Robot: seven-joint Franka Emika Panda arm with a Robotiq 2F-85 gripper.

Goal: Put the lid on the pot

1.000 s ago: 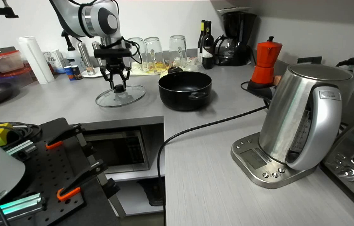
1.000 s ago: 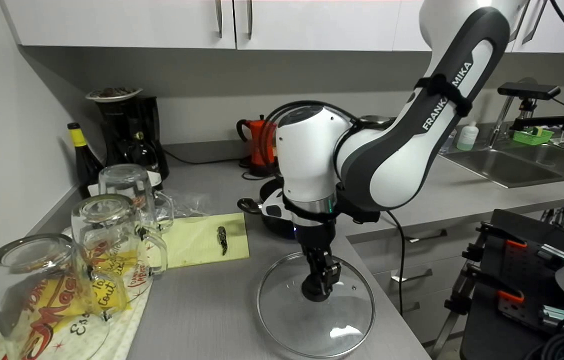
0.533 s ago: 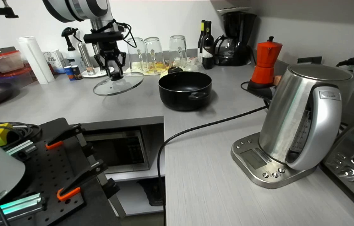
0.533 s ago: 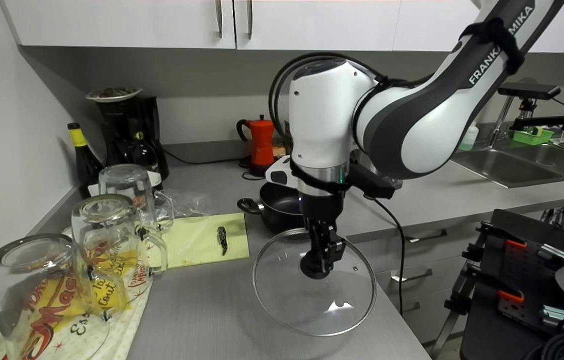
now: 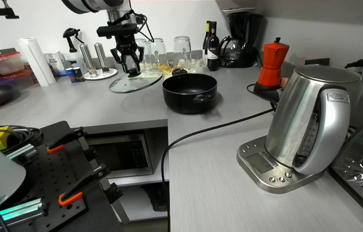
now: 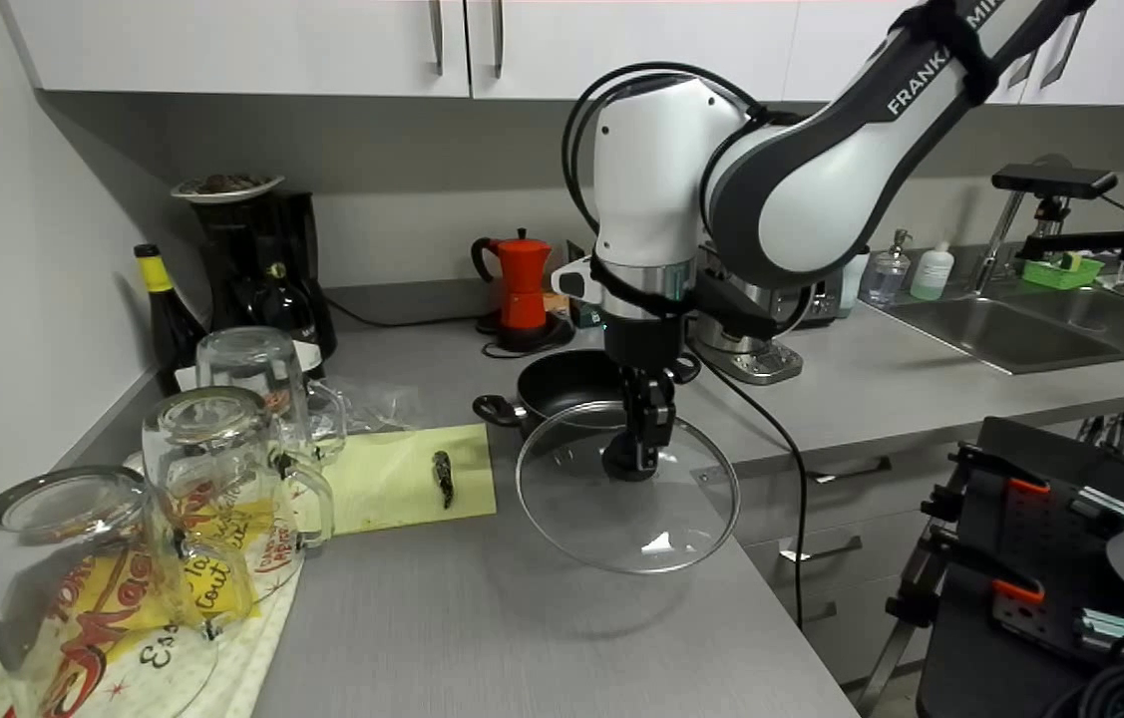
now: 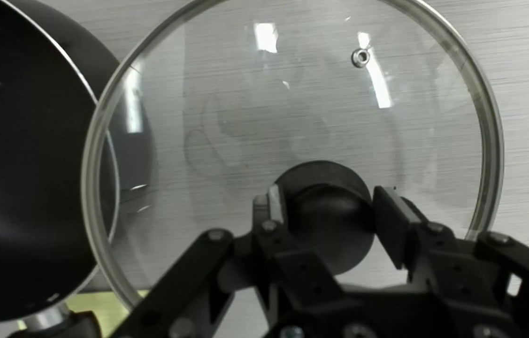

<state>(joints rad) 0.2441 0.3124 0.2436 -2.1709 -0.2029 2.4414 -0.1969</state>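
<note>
Along the counter (image 5: 81, 106), left to right in an exterior view: paper roll (image 5: 36, 62), white; two steel mills (image 5: 101, 54) on a small plate (image 5: 112, 72).

Gripper (image 7: 329, 204): jaws drawn in on the knob (image 7: 332, 225) of the lid (image 5: 144, 80), the space between them filled by the knob they clasp.

Same lid: clear glass, metal rim; aloft over the counter, just beside the pot (image 5: 189, 100), edge crossing the pot's rim in the wrist view, middle well off its mouth. Levelness: cannot tell. Judged stiff, fairly light, breakable, slick on the pane; the knob is the right hold, though its roundness may let the lid tip. Wants gentle lowering.

Pot: black, uncovered, upright on the counter; probably steady, but a knock could slide it.

Moka pot (image 5: 272, 61): red.

Kettle (image 5: 292, 119): steel, on its base (image 5: 260, 162).
</note>
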